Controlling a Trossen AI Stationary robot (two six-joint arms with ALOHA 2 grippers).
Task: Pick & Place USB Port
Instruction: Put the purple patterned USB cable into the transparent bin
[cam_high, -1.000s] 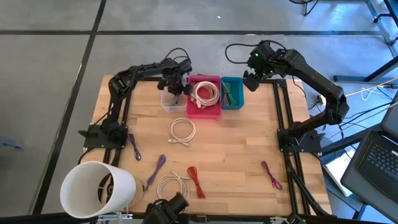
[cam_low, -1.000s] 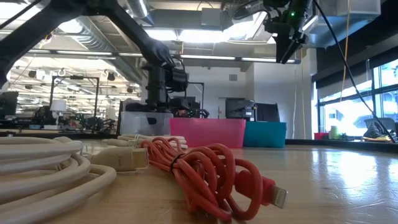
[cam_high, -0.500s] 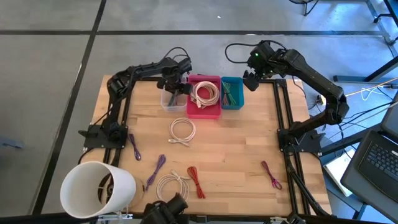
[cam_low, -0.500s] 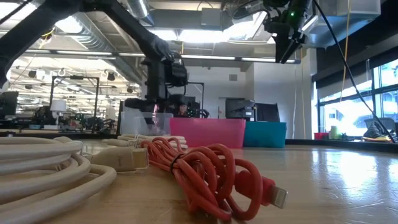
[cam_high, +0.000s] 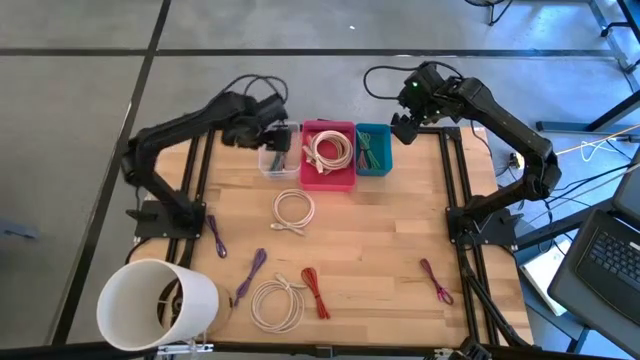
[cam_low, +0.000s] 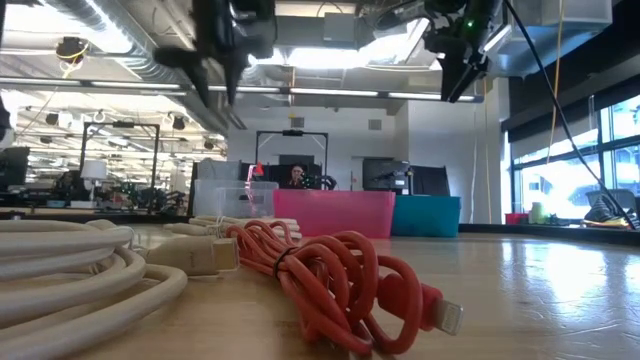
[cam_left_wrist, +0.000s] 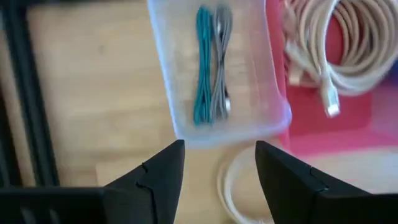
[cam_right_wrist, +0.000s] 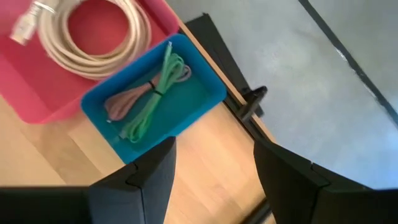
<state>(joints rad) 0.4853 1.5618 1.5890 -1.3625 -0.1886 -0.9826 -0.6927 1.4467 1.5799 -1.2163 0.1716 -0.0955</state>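
Observation:
A clear bin (cam_left_wrist: 217, 74) at the table's far side holds a teal cable bundle (cam_left_wrist: 203, 68) and a grey one (cam_left_wrist: 221, 65), lying side by side on its floor. My left gripper (cam_left_wrist: 217, 177) hangs open above the bin's near edge (cam_high: 280, 138), high over the table (cam_low: 218, 80), with nothing between its fingers. My right gripper (cam_right_wrist: 211, 168) stands open and just as high (cam_low: 458, 85) beside the blue bin (cam_right_wrist: 155, 93), which holds a green and a pinkish bundle. The pink bin (cam_high: 328, 155) between them holds a coiled white cable.
Loose on the wood lie a white coil (cam_high: 293, 210), two purple bundles (cam_high: 215, 235) (cam_high: 255, 265), a second white coil (cam_high: 278, 300), a red bundle (cam_high: 315, 292) and a dark red one (cam_high: 437, 280). A white cylinder (cam_high: 155, 305) stands at the near left corner.
My left gripper has come up out of the clear bin, rising high above the table, and has drawn back a little toward the table's left edge. The bundles stay in the bin. My right arm has kept still.

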